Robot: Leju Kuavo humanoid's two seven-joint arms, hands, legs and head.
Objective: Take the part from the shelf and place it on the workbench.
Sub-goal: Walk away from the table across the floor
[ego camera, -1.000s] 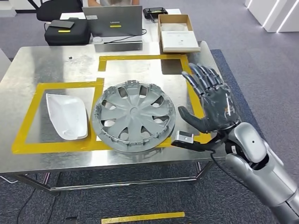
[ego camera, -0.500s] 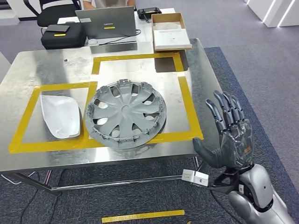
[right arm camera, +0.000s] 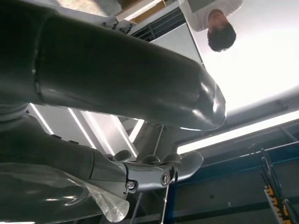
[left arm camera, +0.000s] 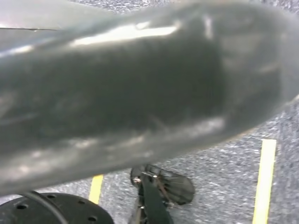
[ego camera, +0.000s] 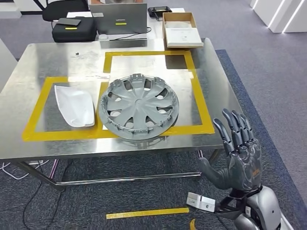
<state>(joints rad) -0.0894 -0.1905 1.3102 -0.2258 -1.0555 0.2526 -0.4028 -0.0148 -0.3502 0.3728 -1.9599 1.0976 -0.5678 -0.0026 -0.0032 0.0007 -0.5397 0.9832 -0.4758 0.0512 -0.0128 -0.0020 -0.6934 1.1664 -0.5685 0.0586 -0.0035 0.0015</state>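
Gray wheel cover (ego camera: 139,106) lies flat on the steel counter (ego camera: 32,62), sitting on the yellow tape outline (ego camera: 200,98) near the front edge. White curved shell (ego camera: 75,105) just left of it, inside the left tape box, close but can't tell if touching. Right robot hand (ego camera: 237,152) is off the counter past its front right corner, above the carpet, fingers spread, holding nothing. Left robot hand: wrist view is a blur, can't tell its state. Laptop (ego camera: 119,19), black case (ego camera: 74,29), cardboard box (ego camera: 182,30) at the far edge.
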